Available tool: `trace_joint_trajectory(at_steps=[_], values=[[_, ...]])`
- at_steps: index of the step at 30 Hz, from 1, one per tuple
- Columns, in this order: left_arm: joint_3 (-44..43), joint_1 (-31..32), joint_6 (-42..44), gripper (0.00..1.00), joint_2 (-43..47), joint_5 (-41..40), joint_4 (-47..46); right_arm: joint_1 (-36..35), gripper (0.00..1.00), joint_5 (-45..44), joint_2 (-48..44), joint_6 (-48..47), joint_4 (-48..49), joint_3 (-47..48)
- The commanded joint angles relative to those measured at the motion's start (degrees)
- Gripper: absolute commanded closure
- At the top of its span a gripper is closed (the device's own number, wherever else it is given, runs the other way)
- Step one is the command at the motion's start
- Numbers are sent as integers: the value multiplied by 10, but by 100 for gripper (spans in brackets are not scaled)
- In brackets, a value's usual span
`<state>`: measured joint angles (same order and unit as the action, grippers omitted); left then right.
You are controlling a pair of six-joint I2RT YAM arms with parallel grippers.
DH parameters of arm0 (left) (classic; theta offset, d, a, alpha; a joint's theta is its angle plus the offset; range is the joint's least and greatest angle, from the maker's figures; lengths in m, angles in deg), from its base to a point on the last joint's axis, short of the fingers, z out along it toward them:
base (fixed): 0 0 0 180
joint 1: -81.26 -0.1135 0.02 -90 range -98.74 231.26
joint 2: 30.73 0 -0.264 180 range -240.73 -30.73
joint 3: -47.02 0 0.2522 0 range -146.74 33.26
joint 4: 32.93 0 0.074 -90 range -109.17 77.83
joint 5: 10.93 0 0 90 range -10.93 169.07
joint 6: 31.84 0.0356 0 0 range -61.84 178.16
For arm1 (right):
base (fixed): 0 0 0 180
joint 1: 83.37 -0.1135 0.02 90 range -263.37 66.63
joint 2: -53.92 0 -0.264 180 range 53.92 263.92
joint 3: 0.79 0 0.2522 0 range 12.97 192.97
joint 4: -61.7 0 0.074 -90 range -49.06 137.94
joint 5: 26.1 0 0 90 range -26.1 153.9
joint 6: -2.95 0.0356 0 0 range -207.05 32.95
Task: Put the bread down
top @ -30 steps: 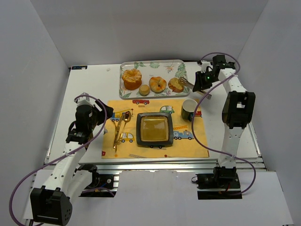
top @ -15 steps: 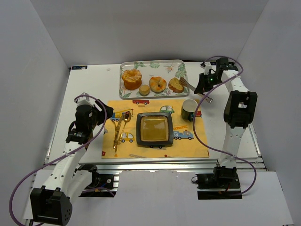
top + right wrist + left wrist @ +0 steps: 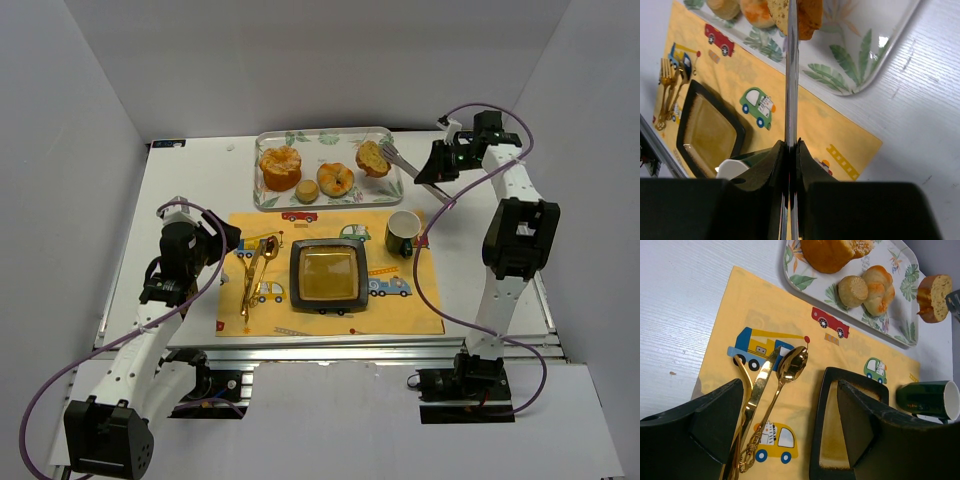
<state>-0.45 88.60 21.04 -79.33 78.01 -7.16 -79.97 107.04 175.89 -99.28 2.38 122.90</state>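
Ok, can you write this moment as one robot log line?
right gripper: shut on tongs | tongs: holding bread slice over tray | left gripper: open, above placemat | plate: empty

Yellow placemat (image 3: 405, 312) with little cartoon cars, a crane truck and a zebra printed on it lay flat on the white table (image 3: 190, 185). Its left side had a gold cutlery set lined up lengthwise. The fork (image 3: 742, 371) was on the outside, the knife (image 3: 759, 382) in the middle and the spoon (image 3: 792, 365) on the inside, bowl up, all packed close together. A dark green mug (image 3: 403, 232), white inside, stood upright at the mat's far right corner. Just past the mat's far edge was a rounded rectangular tray (image 3: 325, 141) with a tropical leaf print.
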Motion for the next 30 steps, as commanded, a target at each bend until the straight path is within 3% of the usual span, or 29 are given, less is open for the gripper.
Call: trace_joint_trajectory(at_steps=[1, 6, 8, 15, 18, 23, 26, 27, 30], values=[[-22, -1, -4, 16, 11, 1, -6, -1, 100, 58, -45, 6, 14, 17], [-23, -1, -6, 16, 15, 4, -23, -33, 100, 112, -110, -30, -24, -23], [-25, -2, -7, 16, 15, 4, -31, -88, 100, 112, -142, -80, -51, -61], [-20, -2, -5, 15, 13, 7, -37, -214, 100, 27, -320, -114, 24, -376], [-14, -3, -6, 15, 19, 8, -37, -228, 100, -2, -350, -120, 43, -435], [0, -2, -10, 15, 23, 10, -47, -234, 99, -32, -356, -145, 41, -452], [2, -2, -11, 15, 23, 10, -51, -241, 91, -45, -348, -157, 35, -451], [2, -2, -11, 15, 23, 10, -51, -243, 81, -49, -347, -159, 32, -451], [5, -3, -11, 15, 29, 10, -48, -245, 67, -48, -356, -165, 29, -449]])
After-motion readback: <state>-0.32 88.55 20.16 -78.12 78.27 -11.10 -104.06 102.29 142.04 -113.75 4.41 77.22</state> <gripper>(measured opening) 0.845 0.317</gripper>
